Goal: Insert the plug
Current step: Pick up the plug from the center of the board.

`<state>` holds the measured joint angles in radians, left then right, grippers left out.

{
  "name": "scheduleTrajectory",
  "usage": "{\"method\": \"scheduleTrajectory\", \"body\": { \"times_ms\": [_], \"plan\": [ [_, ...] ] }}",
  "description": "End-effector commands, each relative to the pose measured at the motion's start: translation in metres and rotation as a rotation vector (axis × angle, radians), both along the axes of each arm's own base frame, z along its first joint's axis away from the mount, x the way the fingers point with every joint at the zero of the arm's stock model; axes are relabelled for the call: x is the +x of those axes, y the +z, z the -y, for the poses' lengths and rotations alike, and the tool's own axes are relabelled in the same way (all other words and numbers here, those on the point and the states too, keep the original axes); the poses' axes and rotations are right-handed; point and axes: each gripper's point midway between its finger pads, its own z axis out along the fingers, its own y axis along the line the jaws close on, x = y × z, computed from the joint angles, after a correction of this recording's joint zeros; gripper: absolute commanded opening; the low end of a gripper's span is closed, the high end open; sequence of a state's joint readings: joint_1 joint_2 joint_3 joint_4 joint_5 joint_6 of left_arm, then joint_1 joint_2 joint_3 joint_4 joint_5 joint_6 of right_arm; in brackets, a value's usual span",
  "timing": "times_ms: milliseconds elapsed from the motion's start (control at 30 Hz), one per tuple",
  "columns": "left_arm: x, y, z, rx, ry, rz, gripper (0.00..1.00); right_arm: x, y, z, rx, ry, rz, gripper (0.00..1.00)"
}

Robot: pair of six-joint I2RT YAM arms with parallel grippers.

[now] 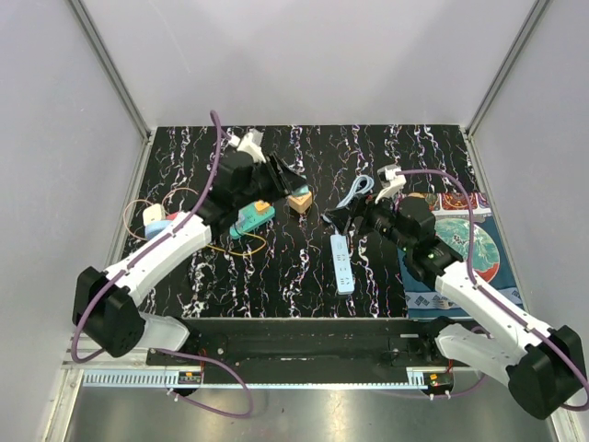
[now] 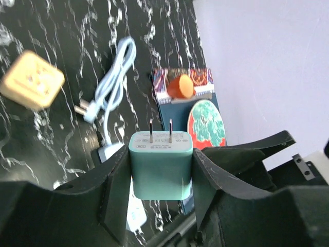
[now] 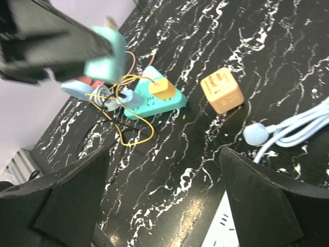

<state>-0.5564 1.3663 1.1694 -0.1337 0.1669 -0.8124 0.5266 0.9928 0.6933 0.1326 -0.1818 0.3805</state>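
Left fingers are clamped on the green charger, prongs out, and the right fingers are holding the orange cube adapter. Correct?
No. The right fingers are open and empty; the orange cube adapter lies loose ahead of them, as the right wrist view shows. The left fingers do clamp the green charger, prongs out.

You're looking at a black surface [image 1: 304, 152] veined with white, boxed in by a plain pale back wall [image 1: 304, 55] and matching side walls [image 1: 46, 166]. Slim metal posts [image 1: 112, 69] run up the two far corners. The light is soft and even, with hardly a shadow on the walls.
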Motion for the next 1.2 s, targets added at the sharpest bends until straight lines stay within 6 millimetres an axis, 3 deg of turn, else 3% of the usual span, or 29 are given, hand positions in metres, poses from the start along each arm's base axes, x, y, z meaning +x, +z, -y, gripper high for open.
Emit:
{"method": "scheduleTrajectory", "body": {
  "times_ms": [0, 233, 400, 700, 1167],
  "plan": [
    [-0.016, 0.038, 0.017, -0.268, 0.063, 0.011, 0.2, -0.01, 0.04, -0.015, 0.108, 0.009, 0.143, 0.92],
    [-0.047, 0.04, 0.027, -0.45, 0.083, -0.04, 0.2, -0.021, 0.038, -0.035, 0.118, 0.016, 0.178, 0.92],
    [-0.055, 0.042, 0.036, -0.52, 0.087, -0.068, 0.22, -0.018, 0.034, -0.045, 0.089, -0.014, 0.213, 0.9],
    [-0.062, 0.041, 0.047, -0.559, 0.089, -0.097, 0.22, -0.004, 0.044, -0.043, 0.104, -0.093, 0.314, 0.84],
    [-0.061, 0.022, 0.051, -0.526, 0.096, -0.126, 0.23, -0.01, 0.066, -0.038, 0.141, -0.096, 0.373, 0.74]
  ]
}}
